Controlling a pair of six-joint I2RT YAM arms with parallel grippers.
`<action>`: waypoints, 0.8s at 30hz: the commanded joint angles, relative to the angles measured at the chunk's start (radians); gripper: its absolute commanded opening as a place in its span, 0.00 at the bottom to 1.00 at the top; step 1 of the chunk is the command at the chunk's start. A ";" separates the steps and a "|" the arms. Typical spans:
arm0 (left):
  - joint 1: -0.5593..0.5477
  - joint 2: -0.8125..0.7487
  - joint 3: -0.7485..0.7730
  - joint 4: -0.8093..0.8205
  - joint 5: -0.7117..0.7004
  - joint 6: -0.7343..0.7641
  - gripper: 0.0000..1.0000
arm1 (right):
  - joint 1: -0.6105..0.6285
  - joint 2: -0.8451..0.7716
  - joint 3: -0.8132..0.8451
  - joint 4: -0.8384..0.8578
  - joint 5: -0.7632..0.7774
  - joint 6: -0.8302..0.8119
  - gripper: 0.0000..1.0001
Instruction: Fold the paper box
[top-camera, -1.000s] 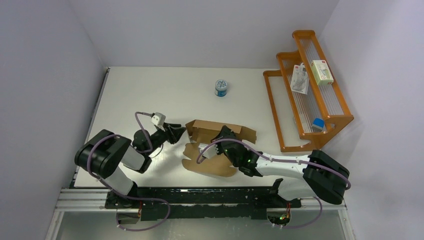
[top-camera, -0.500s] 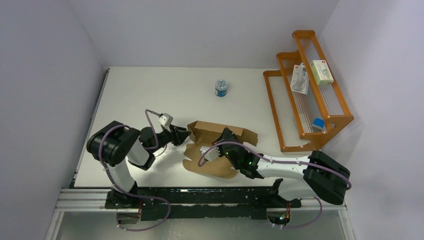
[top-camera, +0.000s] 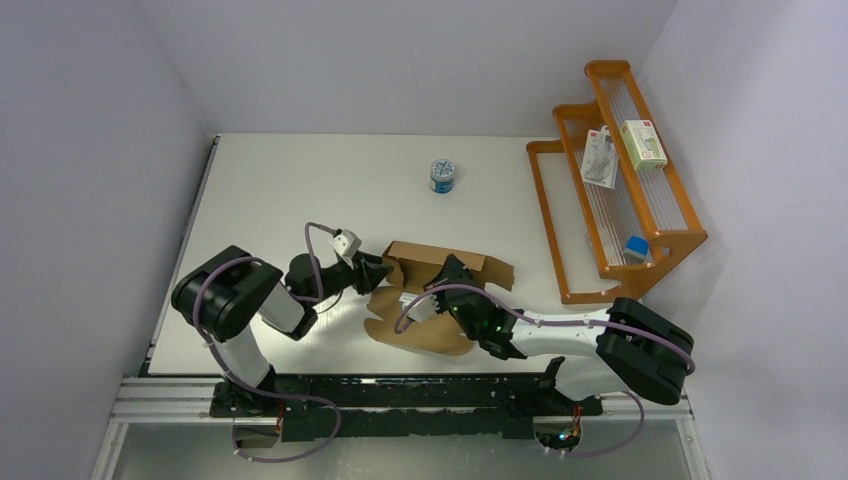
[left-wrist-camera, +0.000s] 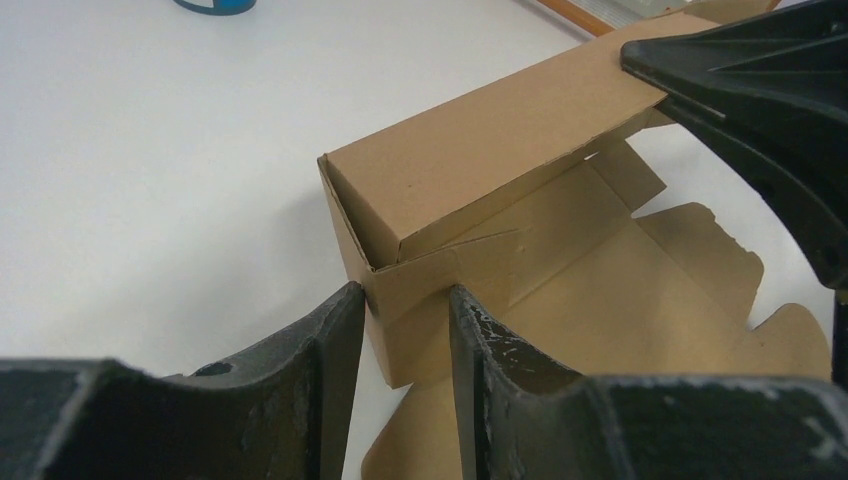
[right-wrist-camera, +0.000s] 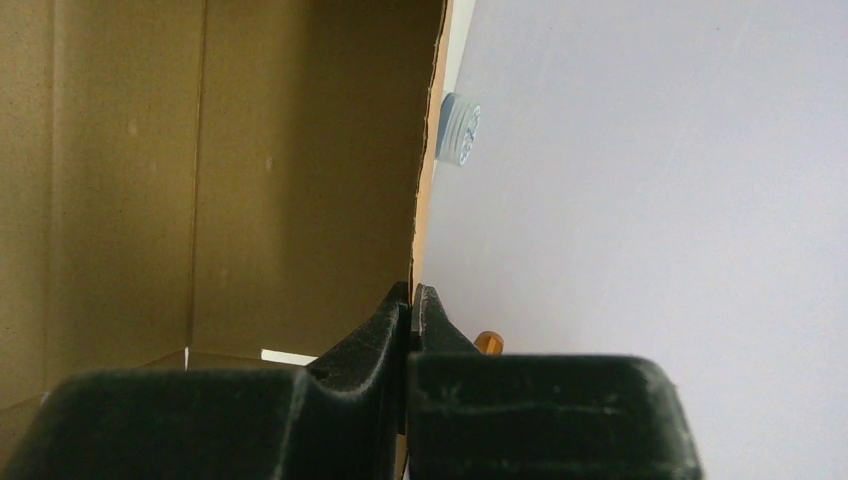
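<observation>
The paper box (top-camera: 440, 258) is brown cardboard, part folded: one long wall section stands up, and the rest lies flat toward me (top-camera: 420, 325). My left gripper (top-camera: 378, 268) is at the box's left end. In the left wrist view its jaws (left-wrist-camera: 400, 295) are open and straddle the box's end corner (left-wrist-camera: 420, 300), with the fingertips close against the cardboard. My right gripper (top-camera: 447, 270) is shut on the top edge of the raised wall. In the right wrist view (right-wrist-camera: 412, 295) the cardboard edge (right-wrist-camera: 425, 180) runs up from between the closed fingers. It also shows black in the left wrist view (left-wrist-camera: 760, 90).
A blue-and-white round tin (top-camera: 443, 176) stands behind the box on the white table (top-camera: 270, 190). An orange stepped rack (top-camera: 612, 215) at the right holds white packages (top-camera: 643, 143) and a small blue object (top-camera: 634, 248). Walls close in on the left, back and right.
My left gripper has moved right along the table, up to the box's left end. The right gripper has stayed shut on the raised wall, barely moving.
</observation>
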 joint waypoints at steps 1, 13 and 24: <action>-0.022 0.035 0.015 0.026 -0.068 0.060 0.42 | 0.009 0.002 -0.009 0.034 -0.016 -0.009 0.00; -0.125 0.109 0.034 0.110 -0.267 0.117 0.44 | 0.035 0.014 -0.013 0.023 -0.007 0.006 0.00; -0.179 0.283 0.038 0.402 -0.491 0.092 0.43 | 0.049 0.030 -0.008 0.007 -0.012 0.034 0.00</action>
